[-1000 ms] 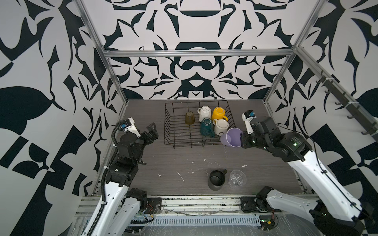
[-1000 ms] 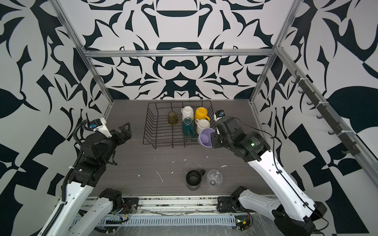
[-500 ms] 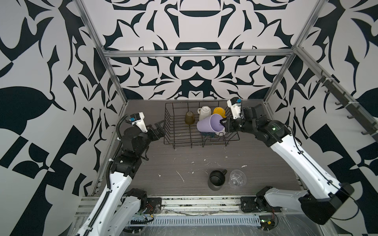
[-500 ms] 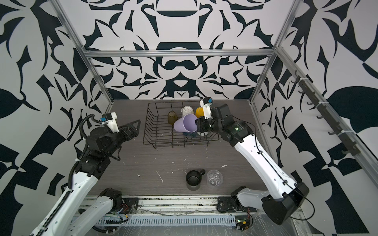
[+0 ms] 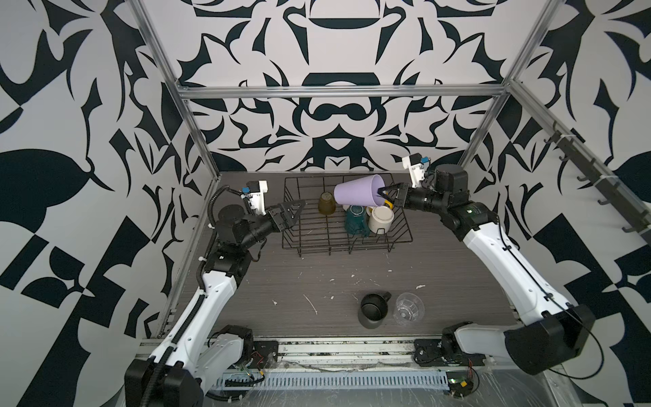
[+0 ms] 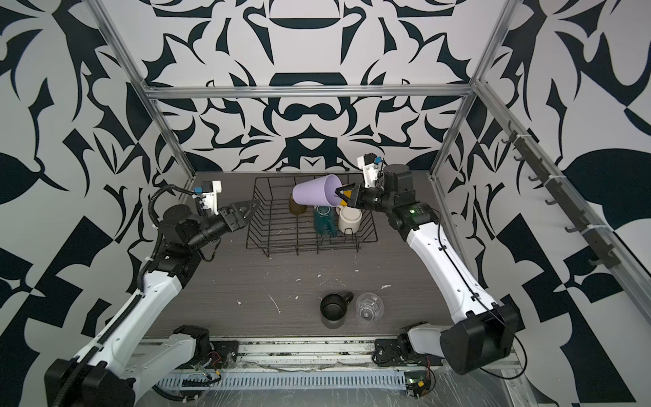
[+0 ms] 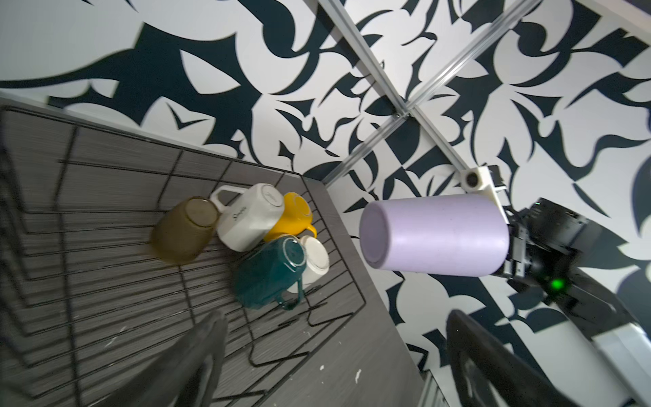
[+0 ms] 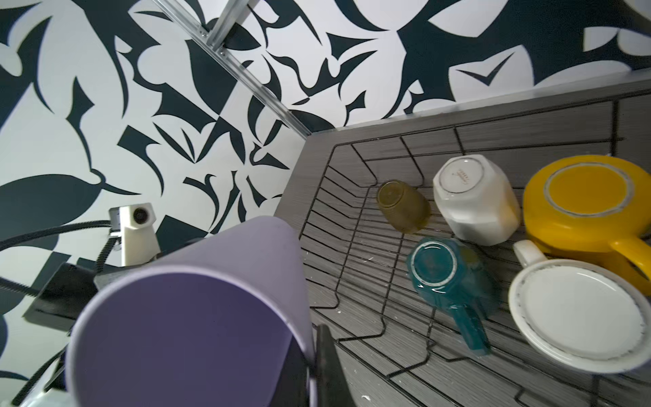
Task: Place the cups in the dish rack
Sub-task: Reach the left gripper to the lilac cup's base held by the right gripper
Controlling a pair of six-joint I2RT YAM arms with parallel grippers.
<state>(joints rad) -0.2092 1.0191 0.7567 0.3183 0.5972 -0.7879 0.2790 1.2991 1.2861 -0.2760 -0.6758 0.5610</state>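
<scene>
Lilac tumbler (image 5: 357,190) hangs on its side over the dish rack (image 5: 347,243), rim pinched tight in the right gripper (image 5: 384,193), above the upturned amber glass (image 5: 327,204) and teal mug (image 5: 355,221) inside. At the rack's left edge the left gripper (image 5: 295,213) hovers empty, jaws spread wide; the black mug (image 5: 373,310) and clear glass (image 5: 408,309) stand on the table (image 5: 281,282), well apart from the rack

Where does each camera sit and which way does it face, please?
Top views: high in front, looking down on table, dish rack, left arm, right arm.
Left wrist: on the left arm, facing across the rack at the lilac tumbler; the open left gripper shows.
Right wrist: on the right arm, looking into the rack past the tumbler's mouth; the right gripper, shut on its rim, shows.
Shared: both wrist views show amber glass and teal mug.
</scene>
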